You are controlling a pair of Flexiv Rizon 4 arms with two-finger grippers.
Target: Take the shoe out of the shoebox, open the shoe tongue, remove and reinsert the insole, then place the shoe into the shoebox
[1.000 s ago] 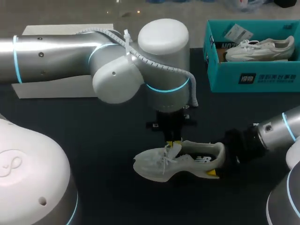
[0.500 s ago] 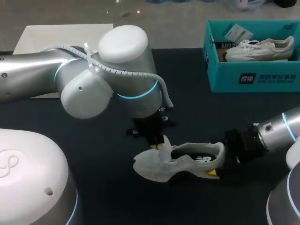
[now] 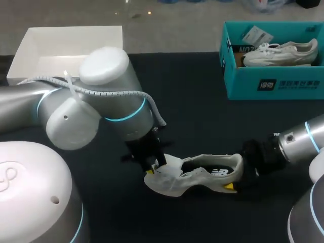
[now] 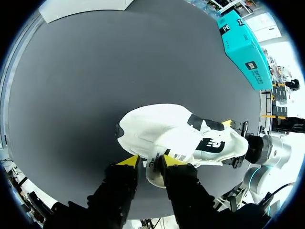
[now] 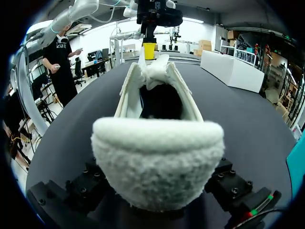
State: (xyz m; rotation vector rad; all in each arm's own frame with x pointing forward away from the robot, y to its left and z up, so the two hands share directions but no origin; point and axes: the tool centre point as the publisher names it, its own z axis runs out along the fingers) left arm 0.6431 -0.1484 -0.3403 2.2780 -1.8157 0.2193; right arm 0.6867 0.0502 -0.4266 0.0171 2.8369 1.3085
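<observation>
A white sneaker stands upright on the black table, toe toward my left arm. Its tongue is folded forward over the laces. My left gripper hangs over the toe. In the left wrist view its fingers stand slightly apart, open, with the tongue's end between the yellow tips of the left gripper. My right gripper is shut on the sneaker's heel from both sides. The fleecy heel collar fills the right wrist view, and the dark inside of the shoe shows beyond it.
A teal shoebox stands at the back right with a second white shoe inside. A white open box sits at the back left. Bare black tabletop lies between them and in front of the sneaker.
My left arm has swung left and nearer, dragging the tongue forward toward the toe. Its fingers have parted a little. The right arm and the heel have stayed put.
</observation>
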